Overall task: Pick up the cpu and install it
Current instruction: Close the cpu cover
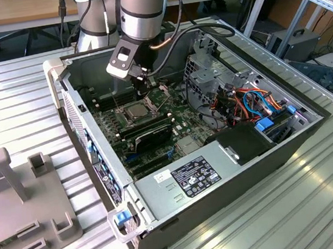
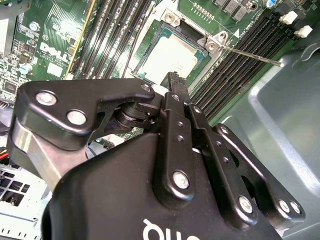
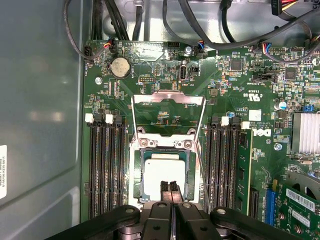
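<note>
Standing next to the rig here. The cpu (image 3: 164,170) is lying flat inside the socket (image 3: 141,176) on the board, silver top facing up and sitting square to the socket's rim, so it looks placed to me rather than waiting to be picked. The retention frame (image 3: 167,99) is flipped open and lies back on the board just past one side of the socket. Its thin lever (image 3: 202,172) stands along another side, between the socket and a bank of memory slots (image 3: 105,165).

The gripper (image 3: 170,187) hangs right above the socket, pointing straight down into the computer case (image 1: 281,152). Its two fingers are pressed together with just a hairline seam between them and nothing clamped in there. The tips sit over roughly the middle of the chip. So the chip is directly under the tips, not off to a side. Whether they're actually touching the metal, I can't tell.
</note>
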{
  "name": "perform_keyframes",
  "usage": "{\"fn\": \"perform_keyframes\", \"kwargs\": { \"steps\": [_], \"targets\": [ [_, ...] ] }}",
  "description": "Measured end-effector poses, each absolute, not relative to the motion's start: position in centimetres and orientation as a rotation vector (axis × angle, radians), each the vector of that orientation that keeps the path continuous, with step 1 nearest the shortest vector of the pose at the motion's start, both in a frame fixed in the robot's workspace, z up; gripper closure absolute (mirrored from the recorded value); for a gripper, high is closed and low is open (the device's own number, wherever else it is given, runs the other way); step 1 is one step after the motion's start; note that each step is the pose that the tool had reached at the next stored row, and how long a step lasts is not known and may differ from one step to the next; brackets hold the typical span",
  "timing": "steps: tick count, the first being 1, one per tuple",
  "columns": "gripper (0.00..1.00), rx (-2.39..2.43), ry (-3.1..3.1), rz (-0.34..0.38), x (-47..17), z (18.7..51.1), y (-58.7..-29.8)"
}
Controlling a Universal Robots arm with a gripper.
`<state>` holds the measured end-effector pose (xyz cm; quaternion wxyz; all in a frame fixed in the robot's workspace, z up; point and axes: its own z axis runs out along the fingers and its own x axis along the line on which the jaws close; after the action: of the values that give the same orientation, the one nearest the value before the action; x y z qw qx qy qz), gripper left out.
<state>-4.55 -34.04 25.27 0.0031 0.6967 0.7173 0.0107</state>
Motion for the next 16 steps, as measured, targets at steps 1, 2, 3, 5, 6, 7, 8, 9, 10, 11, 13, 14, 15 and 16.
{"fn": "perform_keyframes", "kwargs": {
  "steps": [1,2,3,5,6,7,8,9,10,11,13,14,15,16],
  "targets": [
    [0.89,2.184,2.249,0.034,-4.55,25.27,-34.04],
    [0.89,2.184,2.249,0.034,-4.55,25.28,-34.04],
    [0.89,2.184,2.249,0.034,-4.55,25.3,-34.04],
    [0.89,2.185,2.249,0.034,-4.55,25.32,-34.04],
    [0.89,2.184,2.249,0.033,-4.55,25.35,-34.05],
    [0.89,2.184,2.249,0.033,-4.55,25.41,-34.05],
    [0.89,2.184,2.249,0.033,-4.55,25.45,-34.05],
    [0.89,2.184,2.249,0.033,-4.55,25.58,-34.05],
    [0.89,2.184,2.249,0.033,-4.55,25.74,-34.04],
    [0.89,2.184,2.249,0.034,-4.55,25.85,-34.04],
    [0.89,2.184,2.249,0.033,-4.55,26.01,-34.04],
    [0.89,2.185,2.249,0.034,-4.55,26.01,-34.04],
    [0.89,2.185,2.249,0.034,-4.55,26.01,-34.04],
    [0.89,2.185,2.249,0.034,-4.55,26.01,-34.04]
  ]
}}
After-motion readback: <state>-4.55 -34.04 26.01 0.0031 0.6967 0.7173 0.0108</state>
